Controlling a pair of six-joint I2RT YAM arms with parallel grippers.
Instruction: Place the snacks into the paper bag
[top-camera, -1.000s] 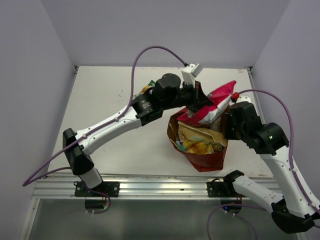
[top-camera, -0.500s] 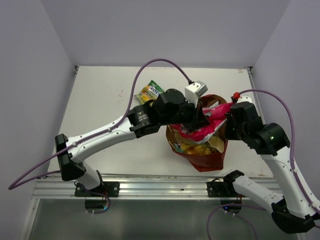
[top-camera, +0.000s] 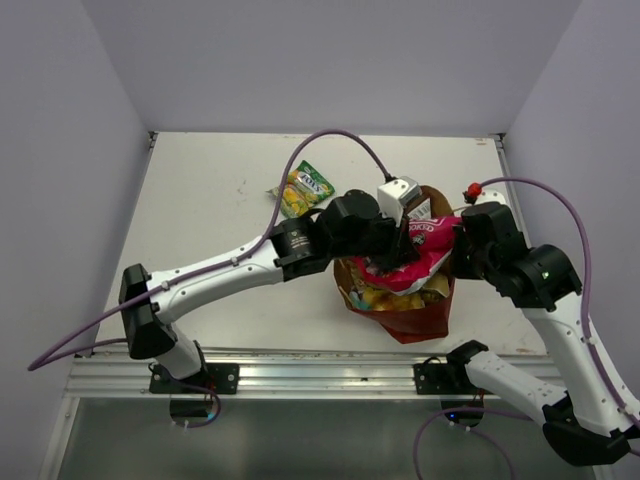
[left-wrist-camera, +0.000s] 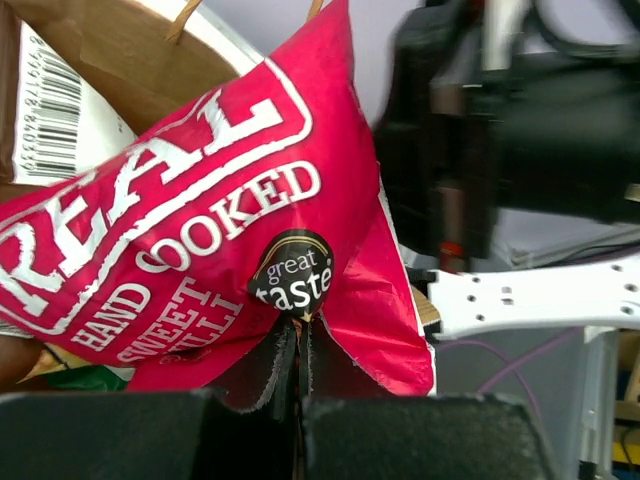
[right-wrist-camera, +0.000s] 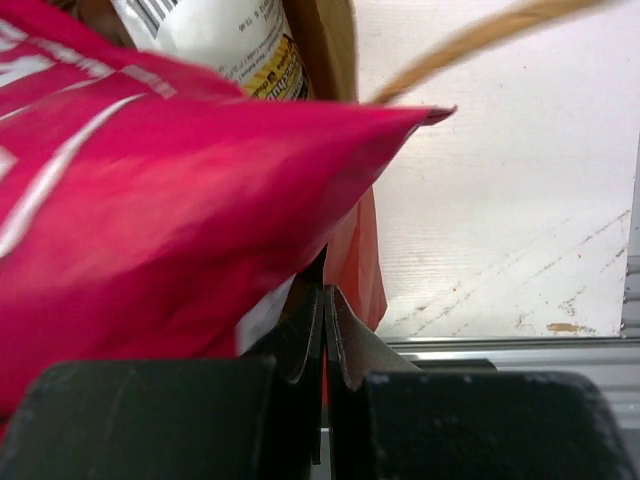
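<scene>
My left gripper (top-camera: 400, 245) is shut on the bottom edge of the pink-red "REAL" packet (top-camera: 418, 262), which lies across the open mouth of the reddish-brown paper bag (top-camera: 410, 322). In the left wrist view the closed gripper (left-wrist-camera: 300, 345) pinches the packet (left-wrist-camera: 200, 250) in front of the bag's brown inside (left-wrist-camera: 110, 50). My right gripper (top-camera: 458, 250) is shut on the bag's right wall (right-wrist-camera: 355, 250), under the packet (right-wrist-camera: 150, 200). Other packets (top-camera: 375, 295) lie inside the bag. The small green-yellow packet (top-camera: 303, 188) lies on the table, behind the left arm.
A white packet with a barcode (left-wrist-camera: 45, 110) stands in the bag's far side. A bag handle (right-wrist-camera: 480, 35) arches above the right gripper. The table's metal front rail (top-camera: 300, 370) runs just before the bag. The right arm (top-camera: 540, 275) stands close beside the bag.
My left gripper has carried the pink-red packet down and forward from above the bag onto its mouth. The green-yellow packet has come into full view. The right gripper has stayed on the bag.
</scene>
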